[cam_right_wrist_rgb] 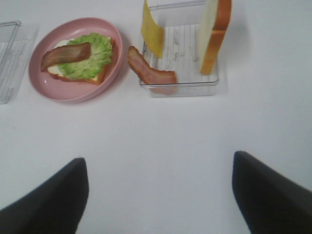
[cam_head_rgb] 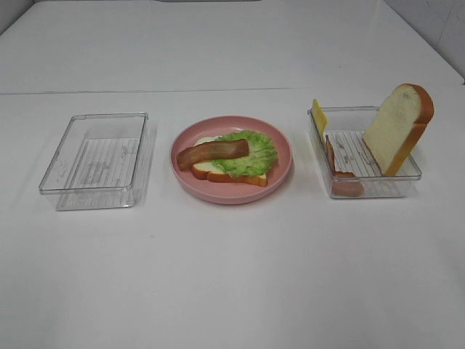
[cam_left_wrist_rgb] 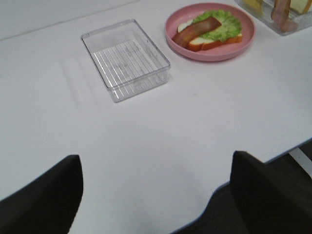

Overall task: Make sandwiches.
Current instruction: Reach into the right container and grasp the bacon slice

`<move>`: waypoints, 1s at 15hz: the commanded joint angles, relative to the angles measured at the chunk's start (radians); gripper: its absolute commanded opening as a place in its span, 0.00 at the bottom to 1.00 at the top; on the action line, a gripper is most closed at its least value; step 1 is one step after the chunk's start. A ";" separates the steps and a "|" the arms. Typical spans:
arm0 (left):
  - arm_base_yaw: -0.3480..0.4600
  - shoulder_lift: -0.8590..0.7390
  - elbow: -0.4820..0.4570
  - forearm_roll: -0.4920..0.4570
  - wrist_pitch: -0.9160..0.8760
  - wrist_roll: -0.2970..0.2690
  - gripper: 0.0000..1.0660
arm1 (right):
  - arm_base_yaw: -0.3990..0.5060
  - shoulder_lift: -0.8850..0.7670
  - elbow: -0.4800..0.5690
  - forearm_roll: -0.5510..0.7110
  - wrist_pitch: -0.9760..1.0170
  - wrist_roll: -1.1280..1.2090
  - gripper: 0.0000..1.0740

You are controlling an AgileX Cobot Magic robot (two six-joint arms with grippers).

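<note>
Bread slice [cam_head_rgb: 231,175] lies flat on the pink plate [cam_head_rgb: 232,197] at the middle of the white table [cam_head_rgb: 232,276]. Green lettuce [cam_head_rgb: 253,154] is spread over it, and a bacon strip [cam_head_rgb: 212,153] lies across the lettuce, its left end reaching past the leaf.

Right of the plate stands the right tray [cam_head_rgb: 367,191]. A second bread slice [cam_head_rgb: 398,125] stands on edge in it, leaning at the right wall. The cheese square [cam_head_rgb: 318,116] leans at the far-left corner. A second bacon strip [cam_head_rgb: 338,173] sits at the near-left side and seems to hang partly over the wall, though the clear plastic makes this hard to judge.

The left tray [cam_head_rgb: 94,117] sits left of the plate, close beside it.

The left gripper [cam_left_wrist_rgb: 156,161] hovers over bare table at the near edge, jaws spread wide and holding nothing. The right gripper [cam_right_wrist_rgb: 159,161] hovers near the right tray, likewise wide apart and empty.
</note>
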State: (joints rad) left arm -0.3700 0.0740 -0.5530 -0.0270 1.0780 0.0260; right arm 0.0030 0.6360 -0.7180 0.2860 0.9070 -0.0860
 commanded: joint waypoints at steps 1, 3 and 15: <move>-0.003 -0.009 0.052 -0.034 -0.038 0.016 0.74 | -0.003 0.173 -0.077 0.060 -0.030 -0.014 0.70; -0.003 -0.009 0.052 -0.038 -0.037 0.023 0.74 | -0.003 0.299 -0.144 0.062 -0.059 -0.050 0.68; -0.002 -0.103 0.052 -0.034 -0.037 0.023 0.74 | 0.106 0.899 -0.515 0.087 0.073 -0.211 0.66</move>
State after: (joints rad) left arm -0.3700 -0.0040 -0.5030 -0.0620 1.0490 0.0440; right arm 0.1060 1.5340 -1.2300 0.3790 0.9710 -0.2890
